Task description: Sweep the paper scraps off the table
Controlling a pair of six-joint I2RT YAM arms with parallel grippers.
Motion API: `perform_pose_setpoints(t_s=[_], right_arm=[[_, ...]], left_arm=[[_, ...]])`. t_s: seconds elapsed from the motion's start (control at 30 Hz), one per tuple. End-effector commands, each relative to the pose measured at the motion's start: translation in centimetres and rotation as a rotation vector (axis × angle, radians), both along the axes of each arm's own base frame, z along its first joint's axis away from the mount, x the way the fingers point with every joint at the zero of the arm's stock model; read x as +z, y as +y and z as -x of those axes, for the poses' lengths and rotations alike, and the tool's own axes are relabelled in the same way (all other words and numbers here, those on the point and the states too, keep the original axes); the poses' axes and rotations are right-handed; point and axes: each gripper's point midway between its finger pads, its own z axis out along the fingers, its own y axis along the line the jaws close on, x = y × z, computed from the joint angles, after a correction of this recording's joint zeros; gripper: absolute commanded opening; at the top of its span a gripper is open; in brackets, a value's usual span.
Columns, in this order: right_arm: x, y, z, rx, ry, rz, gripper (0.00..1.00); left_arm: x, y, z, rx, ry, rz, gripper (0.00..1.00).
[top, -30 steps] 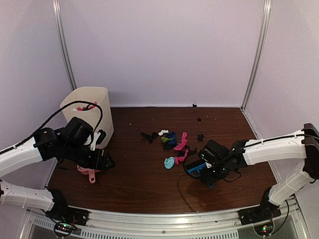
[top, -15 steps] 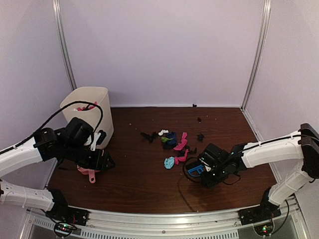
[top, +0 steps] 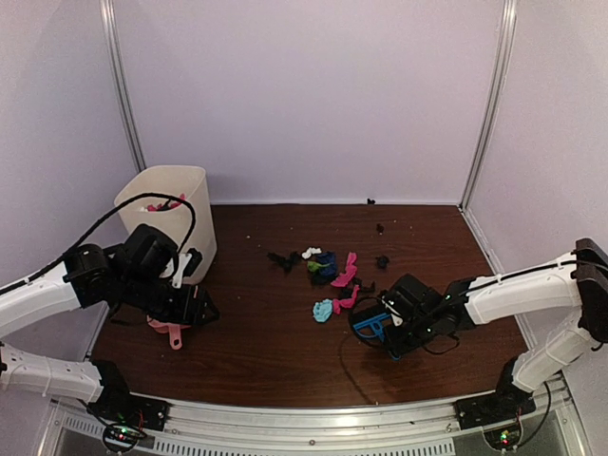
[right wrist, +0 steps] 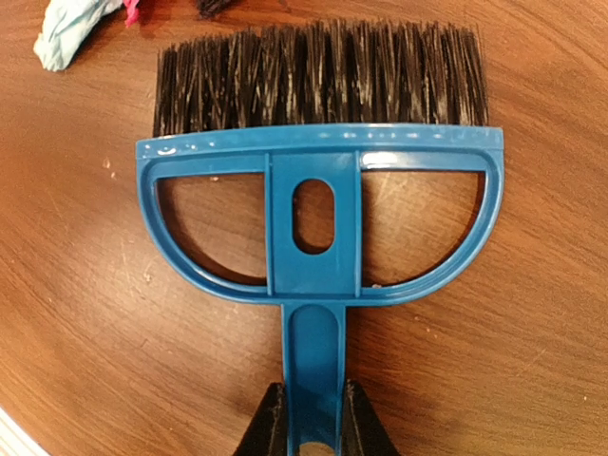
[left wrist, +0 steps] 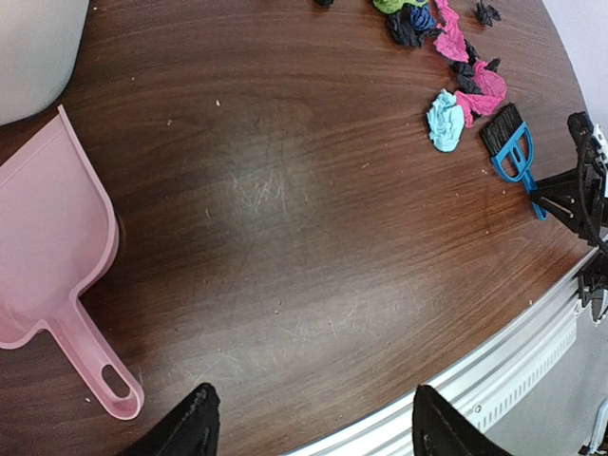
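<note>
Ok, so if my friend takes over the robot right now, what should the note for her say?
Left gripper: open, holding nothing, above the table. The pink dustpan lies beside it.
Right gripper: shut on the handle of the blue brush, with the bristles pointing toward the scraps.
Paper scraps: bunched mid-table, just beyond the bristles. A few black bits lie farther back.
Done: brush in hand, nothing swept yet.
Left: pick up the dustpan and sweep the scraps in. The white bin stands far left.

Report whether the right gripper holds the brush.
Holding: the right gripper is shut on the blue hand brush by its handle.
</note>
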Motion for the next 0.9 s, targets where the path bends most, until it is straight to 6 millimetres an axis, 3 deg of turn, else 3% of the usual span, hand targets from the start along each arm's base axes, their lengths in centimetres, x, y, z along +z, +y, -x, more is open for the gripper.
perform_pose_setpoints(t_s=[0.0, 0.2, 0.87], right_arm=[[-2.5, -2.2, 3.1, 0.016, 0.124, 0.072, 0.09], [-0.7, -2.0, 3.4, -0.003, 0.133, 0.034, 0.00], [8.6, -2.1, 4.5, -0.076, 0.108, -0.109, 0.00]], left_arm=[[0.4, -0.4, 0.0, -0.004, -0.008, 0.014, 0.71], [0.5, -0.3, 0.1, -0.004, -0.005, 0.016, 0.70], [4.3, -3.1, -1.0, -0.067, -0.025, 0.089, 0.71]])
